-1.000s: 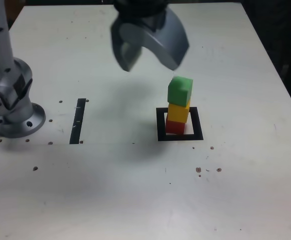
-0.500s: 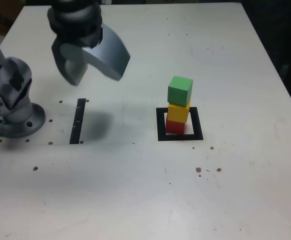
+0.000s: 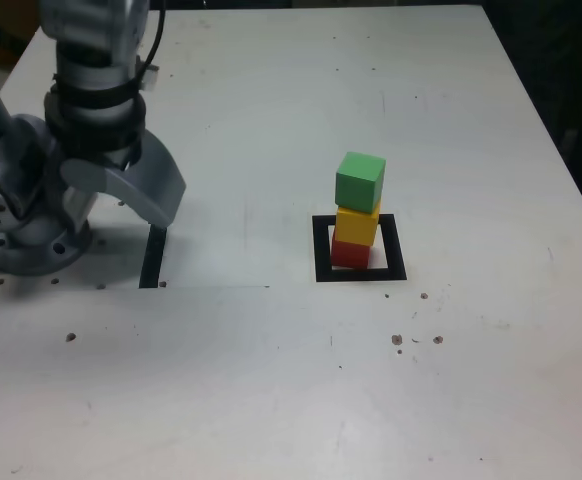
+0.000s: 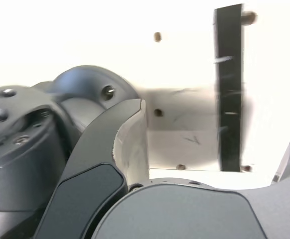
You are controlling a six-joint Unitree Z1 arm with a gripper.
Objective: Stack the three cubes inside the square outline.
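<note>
Exterior view: gripper [image 3: 121,195] now down near the table's [image 3: 271,400] edge at the exterior view's left, just beside the arm's base [image 3: 21,235], jaws spread wide and holding nothing; a second ago up over the tower near the table's far half, half a second ago already halfway across, so clearly retreated away from the work; partly covering the far end of the black strip [image 3: 152,262]; green cube [image 3: 359,181] on yellow cube [image 3: 356,224] on red cube [image 3: 350,252], a three-high tower standing inside the square outline [image 3: 322,250] a little toward the edge at the exterior view's right of the table's middle, unchanged in place across all three moments; green cube turned slightly off the yellow one's faces, yet resting flat and not leaning; tower well apart from the gripper. Wrist view: one dark finger [image 4: 120,144] curving in the foreground, nothing between the jaws; beyond it the base's grey housing [image 4: 82,89] and the black strip [image 4: 228,89] on the white table; no cube in sight here. Judged from this: stacking done, release clean, arm merely parking; nothing left but for the tower to stand.
</note>
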